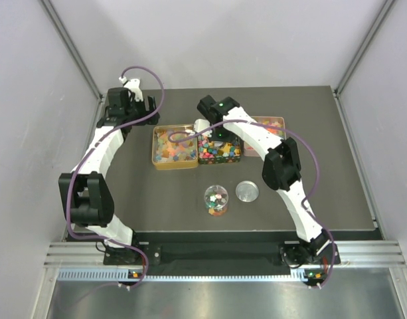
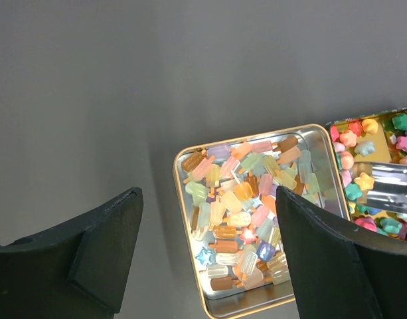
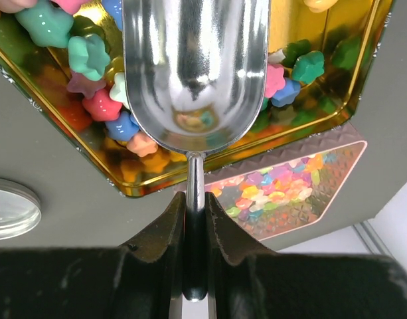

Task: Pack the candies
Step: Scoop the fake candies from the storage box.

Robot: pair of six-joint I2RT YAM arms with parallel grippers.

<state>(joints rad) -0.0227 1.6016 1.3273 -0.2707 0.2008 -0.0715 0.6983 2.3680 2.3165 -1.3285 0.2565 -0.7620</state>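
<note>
Candies in jar left of lid, before 3 containers

Three tins and the right arm crowd the frame's centre; the jar and lid stand just below. Bare table lies open at right.

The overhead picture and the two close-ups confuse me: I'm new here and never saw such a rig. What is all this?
The overhead view shows the left arm and right arm, white robot arms bolted to a dark table. Each close-up comes from a camera on one arm's wrist. On the table stand trays of coloured candies, a clear jar holding candies, and a silver lid beside it. The left gripper is open and empty, near the leftmost tray. The right gripper is shut on the handle of a metal scoop, held over the middle tray.
</note>
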